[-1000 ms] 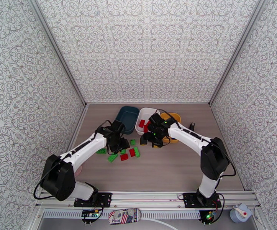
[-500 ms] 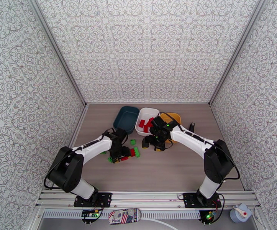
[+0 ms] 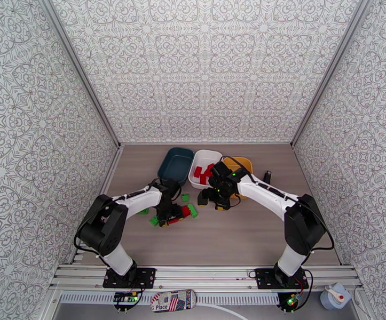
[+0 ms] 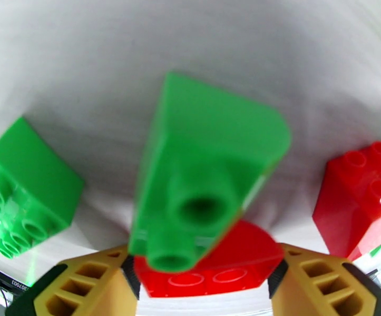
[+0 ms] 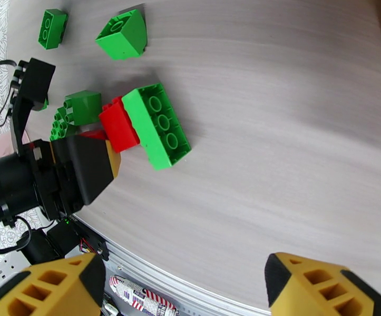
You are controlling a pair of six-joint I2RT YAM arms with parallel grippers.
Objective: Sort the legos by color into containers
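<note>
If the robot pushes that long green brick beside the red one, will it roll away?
Probably not: the long green brick lies flat on the table with square edges, so it should slide. It looks like hard plastic, likely stiff and light. It touches a red brick, which might get shoved along.

Green bricks (image 4: 206, 169) are crowding the red brick (image 4: 211, 269) between the left jaws; tubs (image 3: 175, 165) are walling the far side; near bench (image 3: 235, 236) is lying open.
</note>
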